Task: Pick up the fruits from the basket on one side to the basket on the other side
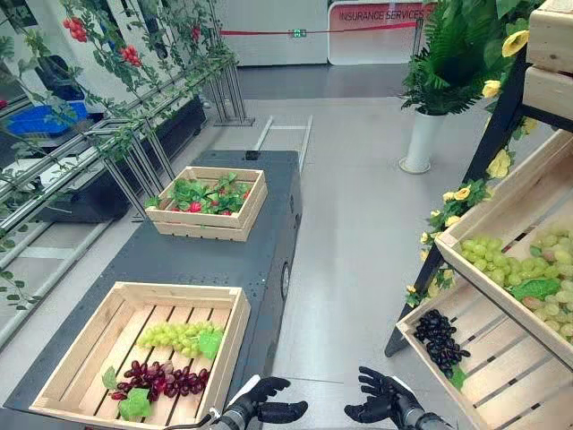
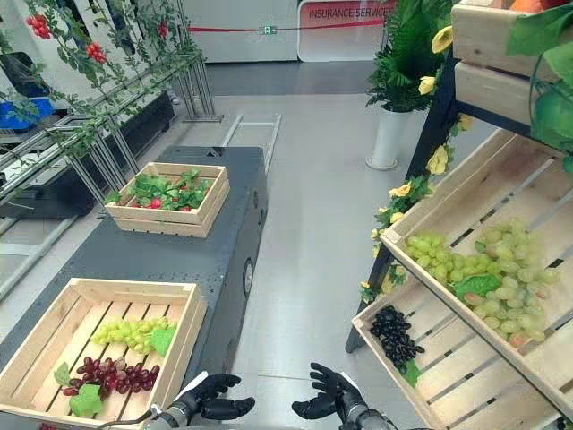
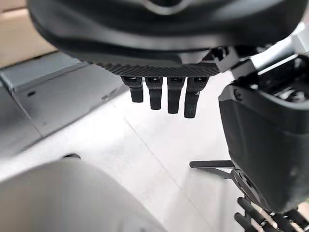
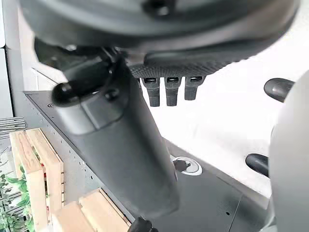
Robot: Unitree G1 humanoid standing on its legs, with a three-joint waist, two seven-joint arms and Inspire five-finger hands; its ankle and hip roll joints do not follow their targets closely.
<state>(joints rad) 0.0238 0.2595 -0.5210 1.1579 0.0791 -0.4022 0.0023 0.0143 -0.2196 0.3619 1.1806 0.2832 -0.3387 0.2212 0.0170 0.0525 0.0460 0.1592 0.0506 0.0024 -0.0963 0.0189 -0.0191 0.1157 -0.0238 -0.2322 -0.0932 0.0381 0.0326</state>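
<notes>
Two hands (image 1: 269, 400), two tabletop baskets (image 1: 179, 288)

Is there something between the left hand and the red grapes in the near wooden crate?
Only the near crate itself: its side wall rises between the left hand, which hangs open beside it, and the red grapes lying inside. Nothing else visible stands in that path; the hand would probably have to pass over the wall.
</notes>
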